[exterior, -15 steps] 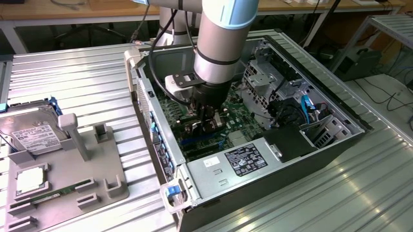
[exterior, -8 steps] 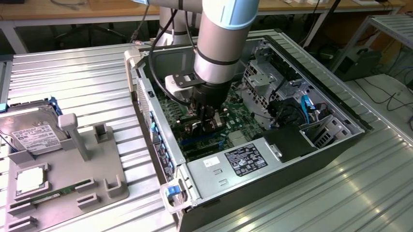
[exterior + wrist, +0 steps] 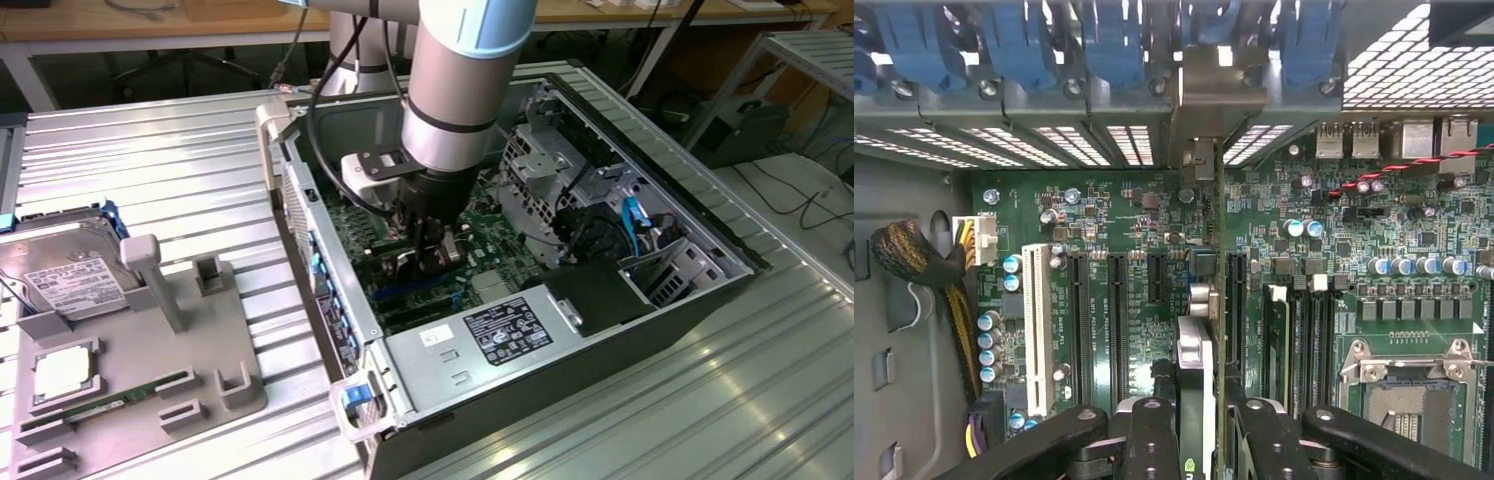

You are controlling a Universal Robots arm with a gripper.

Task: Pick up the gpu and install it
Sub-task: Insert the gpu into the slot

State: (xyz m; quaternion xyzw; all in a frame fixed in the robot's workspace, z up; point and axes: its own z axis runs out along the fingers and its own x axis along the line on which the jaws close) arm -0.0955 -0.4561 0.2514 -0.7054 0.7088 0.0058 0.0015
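The gpu (image 3: 1196, 372) appears edge-on in the wrist view, standing upright over the green motherboard (image 3: 1134, 230) among its long black slots. Its silver end bracket (image 3: 1200, 95) reaches the case's rear slot openings. My gripper (image 3: 1199, 435) is shut on the card, with a black finger (image 3: 1152, 440) on each face. In the exterior view the gripper (image 3: 430, 252) hangs straight down inside the open computer case (image 3: 667, 225) with the gpu (image 3: 411, 268) low over the board. Whether the card's edge sits in a slot cannot be told.
Blue slot latches (image 3: 1114, 40) line the rear wall. A braided cable bundle (image 3: 914, 255) and the CPU socket (image 3: 1404, 390) flank the slots. The power supply (image 3: 507, 335) fills the case's near end. Outside, a grey fixture (image 3: 174, 340) carries a hard drive (image 3: 67, 275) and a memory stick (image 3: 127, 400).
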